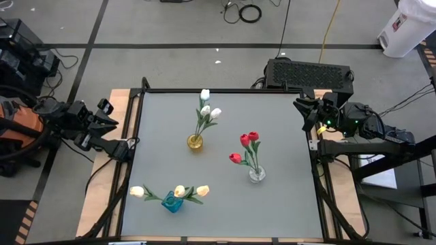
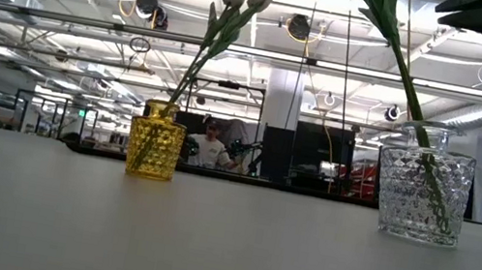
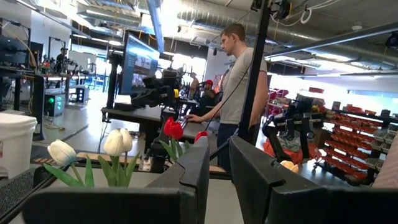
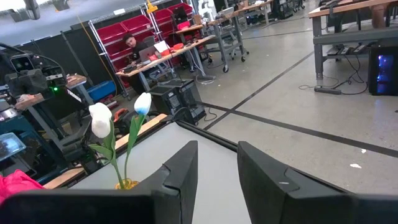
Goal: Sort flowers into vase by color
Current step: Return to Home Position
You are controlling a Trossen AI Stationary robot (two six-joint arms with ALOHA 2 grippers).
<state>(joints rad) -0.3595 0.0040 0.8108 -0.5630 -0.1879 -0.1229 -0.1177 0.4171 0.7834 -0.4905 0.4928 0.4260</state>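
Note:
Three vases stand on the grey table (image 1: 286, 204). A yellow vase (image 1: 195, 142) at the middle far side holds white flowers (image 1: 210, 109). A clear vase (image 1: 257, 173) to its right holds red flowers (image 1: 246, 139). A blue vase (image 1: 172, 201) near the front edge holds pale yellow flowers (image 1: 180, 191). In each vase the stems stand inside and the heads lean out over the rim. My left gripper (image 1: 112, 122) hangs over the table's left edge and my right gripper (image 1: 304, 112) over its right edge. Both point inward, raised, with a narrow bare gap between the fingers.
A black box (image 1: 310, 71) sits just beyond the table's far edge, and a white bucket (image 1: 409, 27) stands on the floor at the far right. A person (image 3: 239, 74) stands beyond the table. Bare table surface lies between the vases.

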